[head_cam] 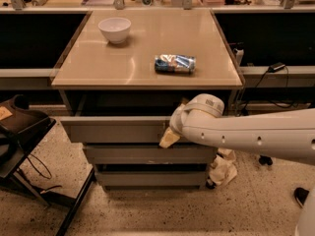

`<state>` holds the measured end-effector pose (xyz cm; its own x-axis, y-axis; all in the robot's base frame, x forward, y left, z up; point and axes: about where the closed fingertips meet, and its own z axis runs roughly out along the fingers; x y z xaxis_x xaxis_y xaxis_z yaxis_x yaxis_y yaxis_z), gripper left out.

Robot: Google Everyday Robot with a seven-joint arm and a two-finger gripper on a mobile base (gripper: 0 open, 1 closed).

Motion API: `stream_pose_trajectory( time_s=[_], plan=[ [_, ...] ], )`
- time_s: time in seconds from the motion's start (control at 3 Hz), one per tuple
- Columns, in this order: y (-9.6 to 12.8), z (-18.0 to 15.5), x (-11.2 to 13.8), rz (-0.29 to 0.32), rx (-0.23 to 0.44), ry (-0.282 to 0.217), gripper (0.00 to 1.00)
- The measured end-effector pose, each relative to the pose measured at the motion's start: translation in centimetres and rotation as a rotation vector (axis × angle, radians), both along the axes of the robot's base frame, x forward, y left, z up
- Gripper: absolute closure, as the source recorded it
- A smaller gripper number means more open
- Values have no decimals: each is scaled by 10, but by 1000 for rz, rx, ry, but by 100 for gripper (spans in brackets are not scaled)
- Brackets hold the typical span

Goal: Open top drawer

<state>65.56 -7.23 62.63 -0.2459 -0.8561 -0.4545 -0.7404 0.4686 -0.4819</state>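
Observation:
The top drawer is a wide grey front under the beige tabletop. It stands out a little in front of the two shorter grey drawer fronts below it, with a dark gap behind its upper edge. My gripper, with beige tips, is at the drawer's upper edge right of centre, touching the front. The white arm reaches in from the right and covers the drawer's right end. The inside of the drawer is hidden.
A white bowl and a blue and silver drink can lie on the tabletop. A black stand with cables is at the left. A crumpled pale cloth lies on the floor at the lower right of the drawers.

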Motion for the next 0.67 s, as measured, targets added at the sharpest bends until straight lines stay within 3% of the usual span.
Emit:
stream_pose_trajectory(
  time_s=[0.67],
  plan=[
    [0, 0, 0, 0, 0, 0, 41]
  ],
)
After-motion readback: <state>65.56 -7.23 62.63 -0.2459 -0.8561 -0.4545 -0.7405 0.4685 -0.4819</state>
